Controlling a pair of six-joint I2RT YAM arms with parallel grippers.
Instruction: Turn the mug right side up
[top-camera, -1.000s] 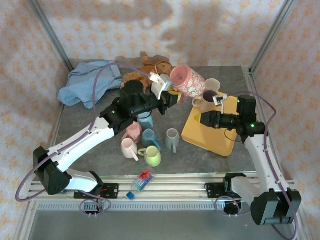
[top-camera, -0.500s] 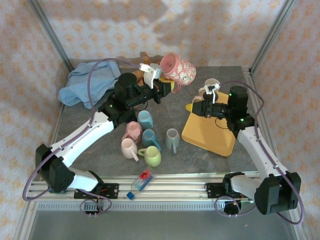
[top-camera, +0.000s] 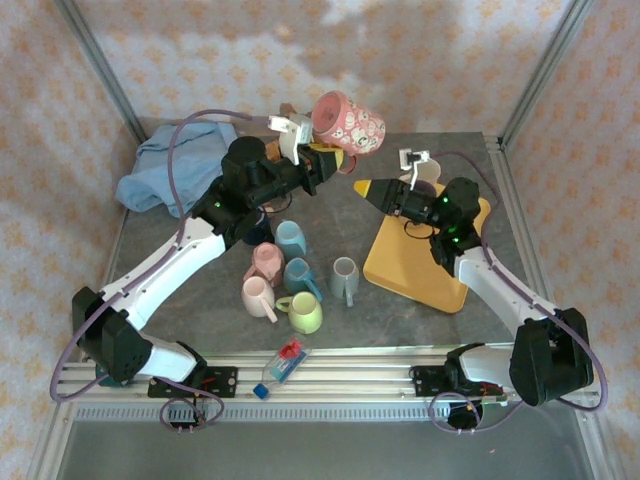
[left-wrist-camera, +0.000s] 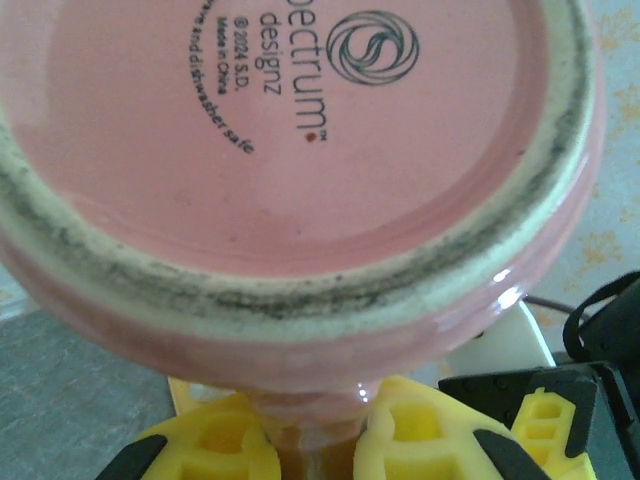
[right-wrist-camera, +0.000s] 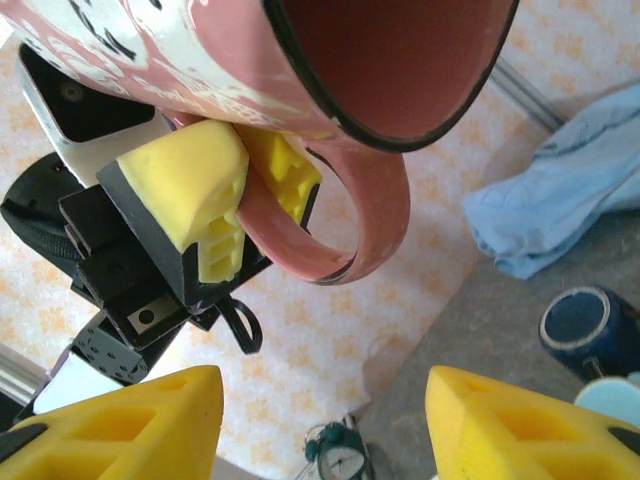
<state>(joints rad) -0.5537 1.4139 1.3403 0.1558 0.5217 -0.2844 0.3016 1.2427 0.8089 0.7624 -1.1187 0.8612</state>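
While the grey table (top-camera: 200, 300) is carrying its clutter well below both grippers, the left gripper (top-camera: 335, 168) is holding the job up in the air. The blue cloth (top-camera: 165, 170) is lying to the left of and below that gripper. The yellow tray (top-camera: 415, 265) is sitting below the right gripper (top-camera: 366, 188), to the front and right of its fingers, probably waiting as a landing spot.

The pink printed mug (top-camera: 350, 125) is hanging just above the left gripper, tipped on its side. Its base is facing back at the left wrist and its mouth is opening toward the right gripper. The left jaws are pinching the mug's handle (right-wrist-camera: 372, 225), and I judge this is leaving the body free for a second grasp.

The right gripper is pointing up at the mug with its fingers (right-wrist-camera: 110, 425) partly open, holding nothing, near the mug but not touching it. To me, a handover is being set up.
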